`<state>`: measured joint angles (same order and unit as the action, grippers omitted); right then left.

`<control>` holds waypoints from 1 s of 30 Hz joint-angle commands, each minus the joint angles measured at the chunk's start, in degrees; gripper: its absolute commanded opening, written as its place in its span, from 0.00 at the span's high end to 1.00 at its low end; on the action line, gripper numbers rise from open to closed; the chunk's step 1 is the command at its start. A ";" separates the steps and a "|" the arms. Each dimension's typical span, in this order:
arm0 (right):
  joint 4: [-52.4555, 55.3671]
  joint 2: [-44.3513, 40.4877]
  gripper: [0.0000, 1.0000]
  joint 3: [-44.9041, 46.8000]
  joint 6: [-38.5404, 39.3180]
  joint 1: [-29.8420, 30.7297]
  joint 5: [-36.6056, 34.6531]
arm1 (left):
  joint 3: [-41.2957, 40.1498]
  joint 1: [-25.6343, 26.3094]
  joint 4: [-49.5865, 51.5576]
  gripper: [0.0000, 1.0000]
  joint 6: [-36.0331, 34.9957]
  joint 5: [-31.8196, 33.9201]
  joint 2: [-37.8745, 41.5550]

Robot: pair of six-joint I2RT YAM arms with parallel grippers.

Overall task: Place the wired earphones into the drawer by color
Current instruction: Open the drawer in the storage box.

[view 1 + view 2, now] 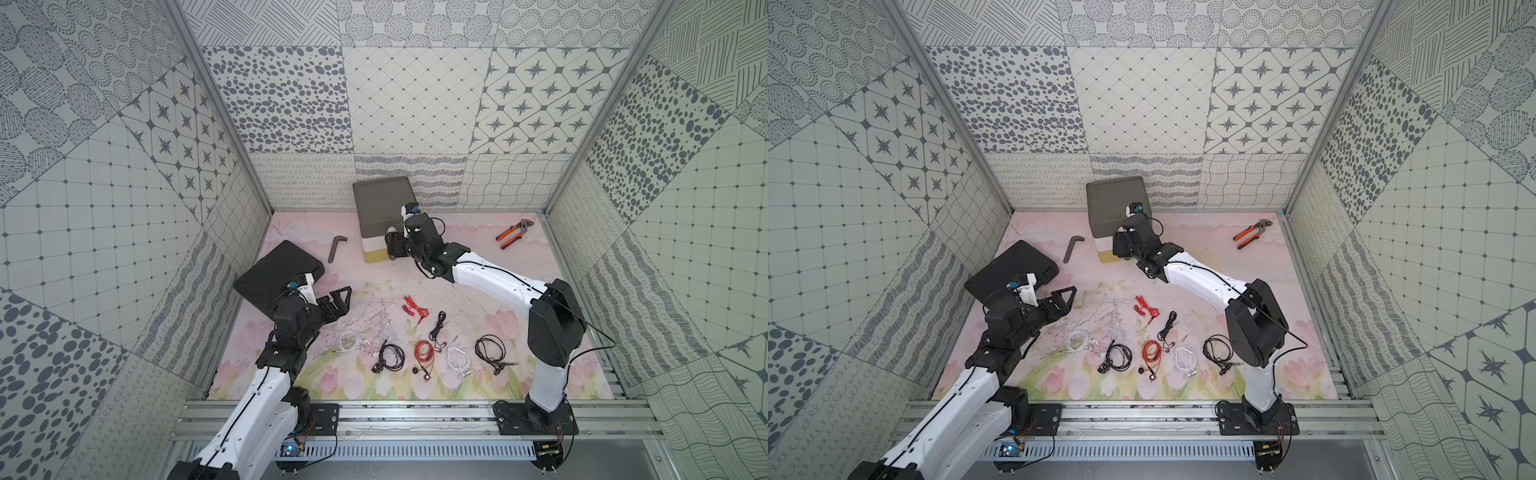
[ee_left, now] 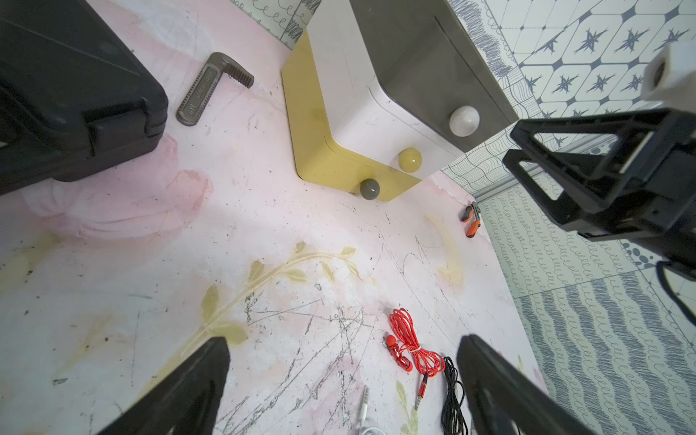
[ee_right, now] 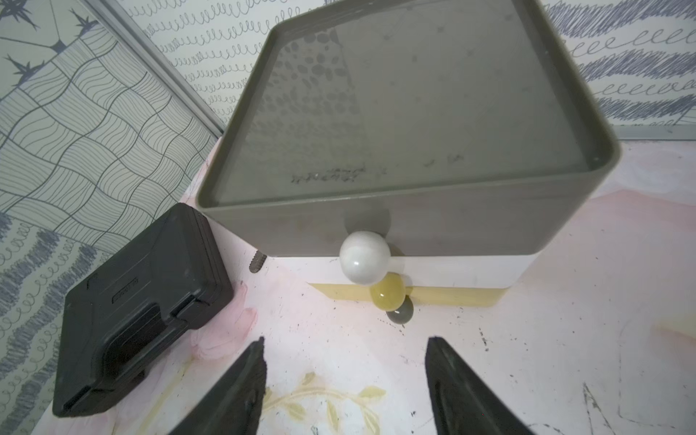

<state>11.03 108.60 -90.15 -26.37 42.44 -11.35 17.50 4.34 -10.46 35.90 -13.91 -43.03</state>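
Your drawer (image 1: pixel 380 208) stands upright at the far middle of the mat (image 1: pixel 478 266), close to the back wall, with its knobbed fronts facing the near edge: grey tier on top, then white, then yellow. Your right gripper (image 3: pixel 344 341) sits just before those knobs (image 3: pixel 364 257), jaws moderately apart with nothing between them. The wired earphones (image 1: pixel 423 351) lie loose across the near half of the mat, mostly as round coils. The tied red bundle (image 1: pixel 415 309) is stretched out, long axis running far-left to near-right. Your left gripper (image 2: pixel 344 339) hovers spread wide and empty beside the black case (image 1: pixel 276 270)
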 commanded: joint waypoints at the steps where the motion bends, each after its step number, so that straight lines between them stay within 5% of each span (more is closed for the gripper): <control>1: -1.01 2.15 0.36 -2.77 -0.39 -1.24 1.86 | 0.71 0.15 -2.11 0.01 -1.04 -0.49 0.05; 30: -0.48 10.93 0.57 -11.92 -2.03 -2.60 4.21 | 0.87 0.14 -1.85 0.01 -1.03 0.18 -0.05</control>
<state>11.66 118.39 -100.40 -27.70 39.77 -7.53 17.61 4.38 -10.46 35.90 -13.87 -43.09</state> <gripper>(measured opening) 0.436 0.993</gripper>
